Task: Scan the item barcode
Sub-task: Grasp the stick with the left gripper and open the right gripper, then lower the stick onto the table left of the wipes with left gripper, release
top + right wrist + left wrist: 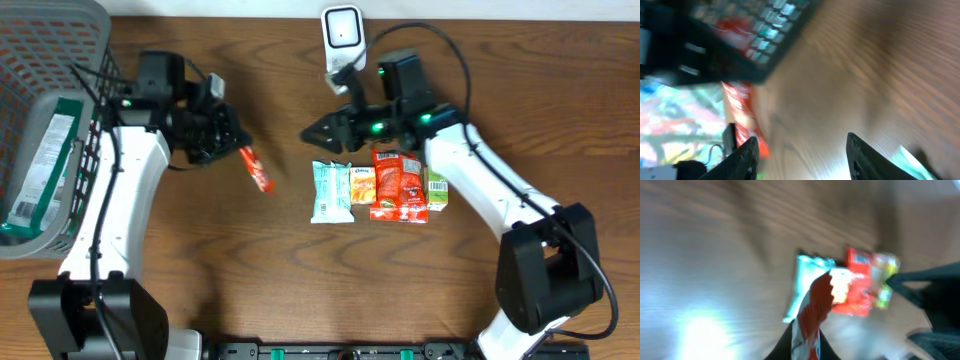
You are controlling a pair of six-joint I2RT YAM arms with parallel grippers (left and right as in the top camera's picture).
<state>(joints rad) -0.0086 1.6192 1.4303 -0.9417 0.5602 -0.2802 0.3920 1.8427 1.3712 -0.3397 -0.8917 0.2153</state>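
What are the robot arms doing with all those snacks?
The left pincer is shut on one end of a red snack bar. The right pincer is open and empty, near the white scanner. Four more snack packets lie in a row on the table.

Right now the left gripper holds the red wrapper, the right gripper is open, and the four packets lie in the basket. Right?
One slip: the four packets lie in a row on the table, not in the basket, as the overhead view shows. The left gripper does hold the red wrapper, and the right gripper is open.
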